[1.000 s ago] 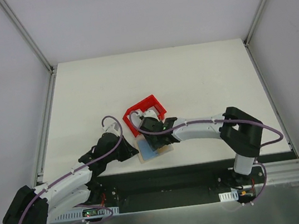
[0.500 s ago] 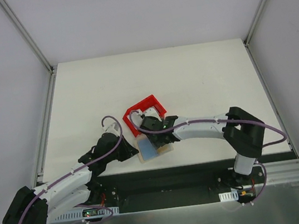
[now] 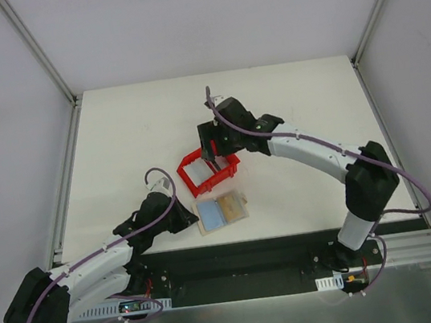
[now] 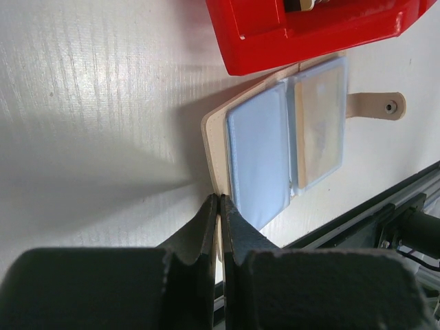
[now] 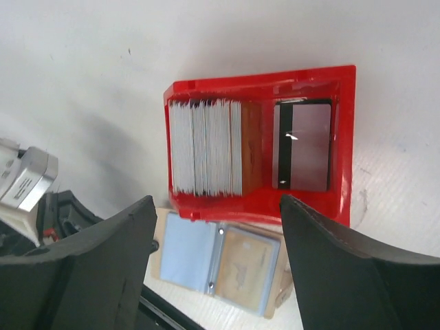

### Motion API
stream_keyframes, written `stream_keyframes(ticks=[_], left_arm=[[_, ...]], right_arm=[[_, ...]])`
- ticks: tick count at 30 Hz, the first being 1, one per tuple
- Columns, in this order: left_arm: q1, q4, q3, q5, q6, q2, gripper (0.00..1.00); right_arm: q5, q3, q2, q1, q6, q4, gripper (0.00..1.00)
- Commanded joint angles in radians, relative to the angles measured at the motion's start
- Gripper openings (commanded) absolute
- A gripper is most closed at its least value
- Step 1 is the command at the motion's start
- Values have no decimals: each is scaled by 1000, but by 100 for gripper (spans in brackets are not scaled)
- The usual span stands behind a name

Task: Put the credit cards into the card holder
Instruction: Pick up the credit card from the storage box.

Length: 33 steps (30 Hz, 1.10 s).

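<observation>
The card holder (image 3: 221, 211) lies open on the white table, tan cover down and pale blue sleeves up, with a tan printed card in its right sleeve (image 4: 320, 124). My left gripper (image 4: 219, 199) is shut on the holder's tan near edge (image 4: 212, 148), low beside it (image 3: 194, 218). Just behind it, the red bin (image 3: 211, 172) holds a stack of whitish credit cards (image 5: 205, 148) on edge in one compartment. A card with a black stripe (image 5: 302, 144) lies flat in the other. My right gripper (image 5: 216, 201) hangs open and empty above the bin (image 3: 218, 151).
The holder's snap tab (image 4: 375, 106) sticks out to the right. A black base plate (image 3: 238, 257) runs along the table's front edge. Aluminium frame rails (image 3: 68, 179) border the white table (image 3: 297, 109) left and right.
My right gripper rose off the card holder, swung back over the red bin and opened wider. The holder now lies uncovered. The left arm stayed put.
</observation>
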<state>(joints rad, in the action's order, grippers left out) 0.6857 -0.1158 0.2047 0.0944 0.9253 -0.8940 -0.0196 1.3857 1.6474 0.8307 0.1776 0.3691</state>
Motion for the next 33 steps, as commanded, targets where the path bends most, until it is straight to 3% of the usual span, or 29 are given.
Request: stream_keyframes(ticks=[1,14,24,27,33], left_arm=[[-3,5,-5,-30,6,-3,0],[-3,7,-7,-30,4,-11,0],[-3,5,1,-19,-6,-29,0],[-3,5,1,-24,-3,-28,0],[-3,4,2,-24,-3,-28,0]], right_arm=[[178,108,136,-38,-35,20,75],[260,256,377,-61,-50,44,81],[363,260,439,-70,-20,14,82],[412,243,427,-79,-6,-18,79],[472,199,381,-105,20,-73,63]])
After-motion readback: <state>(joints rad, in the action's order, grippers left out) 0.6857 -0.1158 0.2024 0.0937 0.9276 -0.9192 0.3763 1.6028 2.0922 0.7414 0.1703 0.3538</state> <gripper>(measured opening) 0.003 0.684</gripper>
